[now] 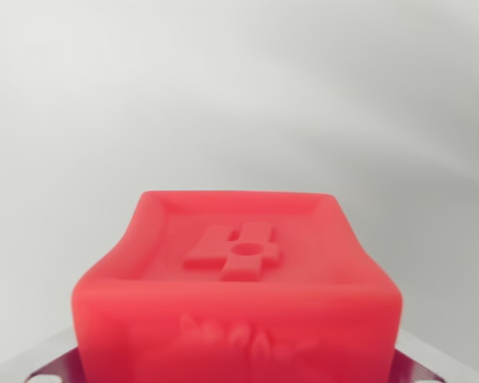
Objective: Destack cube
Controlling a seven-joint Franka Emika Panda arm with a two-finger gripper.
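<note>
A red cube (238,287) fills the lower middle of the wrist view, very close to the camera. Its top face has a raised rim and an embossed cross-like mark with a round dot. Its near face carries a relief pattern. Metal fingers (40,363) show at the bottom left and bottom right corners, pressed against the cube's two sides. My gripper (239,371) is shut on the cube. No second cube is in view; whatever lies under the held cube is hidden by it.
Behind the cube there is only a blurred pale grey-white surface (239,88) with soft shadows.
</note>
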